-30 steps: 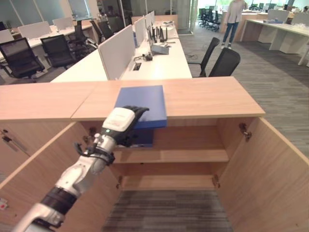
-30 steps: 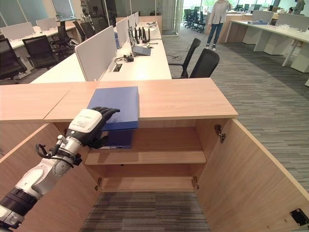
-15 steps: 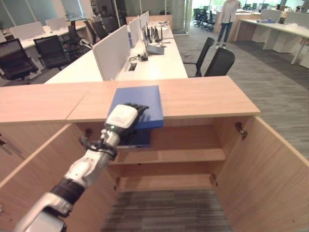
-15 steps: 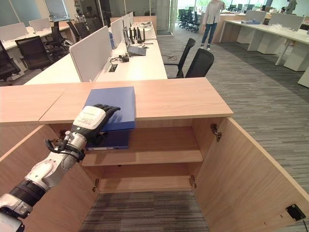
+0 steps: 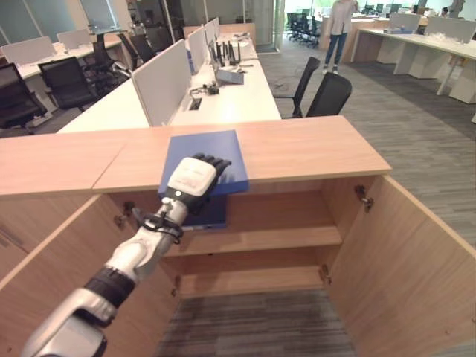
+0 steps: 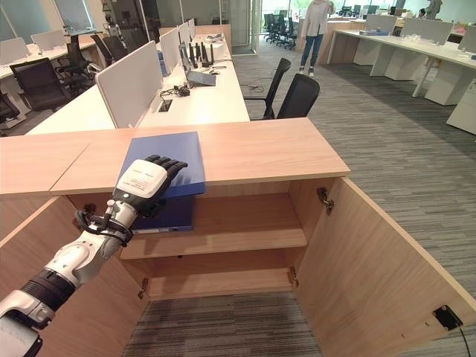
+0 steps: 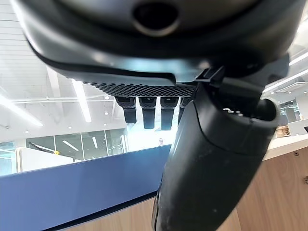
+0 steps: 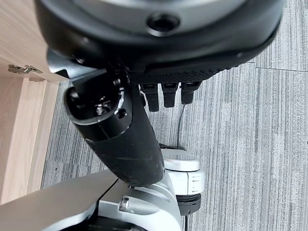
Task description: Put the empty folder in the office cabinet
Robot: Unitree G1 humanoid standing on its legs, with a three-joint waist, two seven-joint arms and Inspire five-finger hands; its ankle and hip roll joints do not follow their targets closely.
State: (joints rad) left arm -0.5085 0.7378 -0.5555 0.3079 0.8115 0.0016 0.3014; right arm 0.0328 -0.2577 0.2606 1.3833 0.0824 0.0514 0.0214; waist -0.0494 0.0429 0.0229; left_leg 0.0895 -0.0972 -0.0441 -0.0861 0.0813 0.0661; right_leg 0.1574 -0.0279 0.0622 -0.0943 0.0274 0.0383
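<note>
An open-plan office with rows of desks, partition screens and dark chairs stretches behind a low wooden office cabinet (image 5: 297, 245) whose doors stand open on two shelves. The left hand (image 5: 192, 177) reaches over the front edge of the cabinet's top, its fingers held fairly straight just above the blue folder (image 5: 204, 152) while the thumb tucks under the overhanging part, but it does not yet grip the near edge of the cover. The folder lies on the tabletop (image 5: 312, 145) at its front edge, jutting out over the opening, and a second blue item sits in shadow on the upper shelf (image 5: 260, 239) just beneath it. The right hand (image 8: 166, 94) hangs over the carpet with its fingers relaxed, holding nothing. Being empty, the folder should be light, but its smooth stiff cover may slip; taking it along the spine or deeper across the cover would probably steady it better than an edge pinch. Against the earlier frames the whole scene sits shifted, so the camera moved, and the hand is still open, with no hold on the folder.
</note>
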